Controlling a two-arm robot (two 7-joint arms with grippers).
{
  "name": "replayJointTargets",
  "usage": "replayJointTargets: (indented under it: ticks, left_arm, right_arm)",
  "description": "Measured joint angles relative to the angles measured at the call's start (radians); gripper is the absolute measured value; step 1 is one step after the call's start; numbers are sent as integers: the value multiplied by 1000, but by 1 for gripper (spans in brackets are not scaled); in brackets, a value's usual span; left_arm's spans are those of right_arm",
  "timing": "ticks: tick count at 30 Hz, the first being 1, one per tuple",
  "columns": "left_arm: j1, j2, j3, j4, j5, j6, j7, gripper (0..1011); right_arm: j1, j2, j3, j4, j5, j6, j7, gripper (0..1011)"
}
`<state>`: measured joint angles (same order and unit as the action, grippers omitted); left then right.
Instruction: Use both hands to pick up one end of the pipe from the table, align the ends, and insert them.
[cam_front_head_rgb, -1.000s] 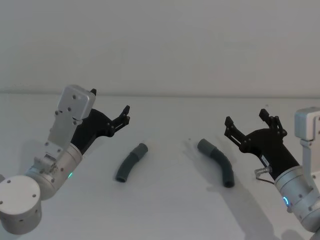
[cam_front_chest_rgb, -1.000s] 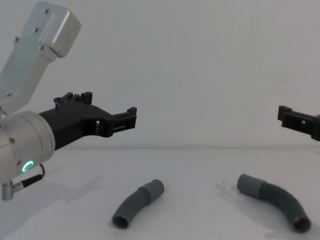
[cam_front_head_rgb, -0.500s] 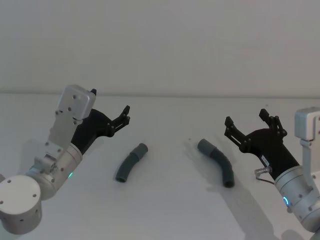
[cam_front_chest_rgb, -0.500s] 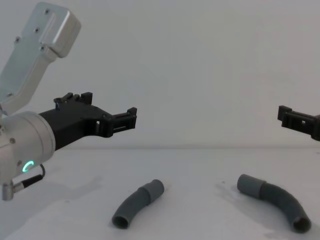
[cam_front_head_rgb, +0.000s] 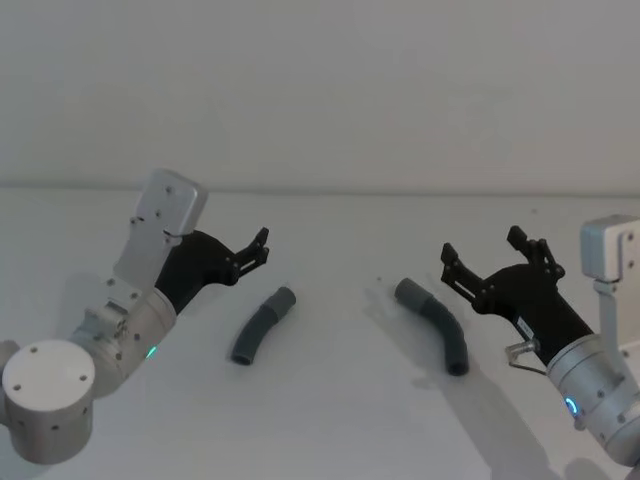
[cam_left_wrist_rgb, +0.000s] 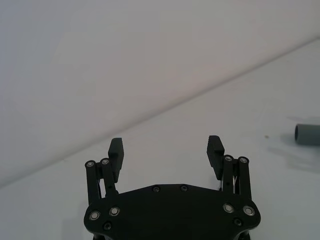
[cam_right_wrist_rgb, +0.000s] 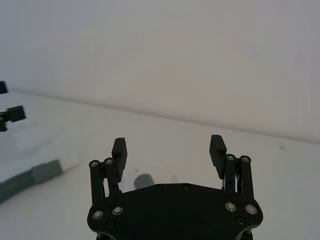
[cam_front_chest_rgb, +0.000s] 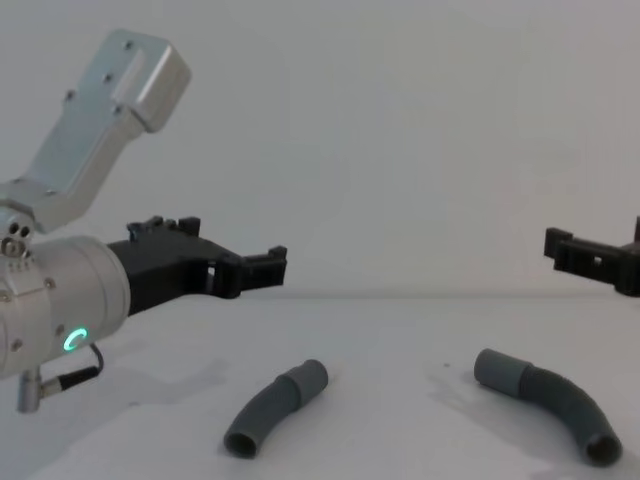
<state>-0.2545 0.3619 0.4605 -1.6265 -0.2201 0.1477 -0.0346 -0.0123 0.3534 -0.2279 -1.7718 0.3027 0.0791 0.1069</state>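
Two curved grey pieces of hose lie on the white table (cam_front_head_rgb: 330, 430), well apart from each other. The shorter piece (cam_front_head_rgb: 260, 328) lies to the left and the longer piece (cam_front_head_rgb: 437, 328) to the right, and their smooth cuffs (cam_front_head_rgb: 284, 298) are turned toward each other. The left gripper (cam_front_head_rgb: 260, 246) hovers above the table near the shorter piece, its fingers spread apart and holding nothing. The right gripper (cam_front_head_rgb: 482, 248) hovers near the longer piece on its right side, also wide apart and empty.
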Motion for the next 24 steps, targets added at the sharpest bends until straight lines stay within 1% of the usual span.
replayJointTargets:
  ticks: [1, 3, 5, 10, 12, 16, 17, 21, 24]
  left_arm:
    - [-2, -1, 2, -2, -4, 20, -5, 1001]
    - [-5, -2, 3, -4, -8, 41, -10, 1001]
    - [-9, -2, 7, -11, -16, 83, -25, 1001]
    - [-15, 0, 14, -20, -22, 132, -43, 1001]
    - [-21, 4, 20, -28, -26, 169, -59, 1001]
    - [-28, 7, 27, -36, -29, 205, -74, 1001]
    - [-33, 8, 33, -42, -30, 229, -85, 1001]
    - [-39, 10, 40, -55, -30, 273, -96, 1001]
    - [-41, 10, 43, -65, -31, 302, -102, 1001]
  right_arm:
    - [0, 4, -2, -4, 2, 13, 7, 1000]
    - [0, 10, -3, -7, 4, 30, 14, 1000]
    - [0, 19, -6, -14, 6, 56, 25, 1000]
    - [-1, 43, -13, -29, 8, 123, 48, 1000]
    - [-1, 52, -15, -33, 9, 151, 58, 1000]
    - [-2, 64, -16, -38, 10, 181, 70, 1000]
    - [-4, 71, -16, -41, 11, 198, 77, 1000]
    - [-6, 81, -16, -44, 12, 225, 90, 1000]
    - [-8, 84, -15, -46, 13, 235, 96, 1000]
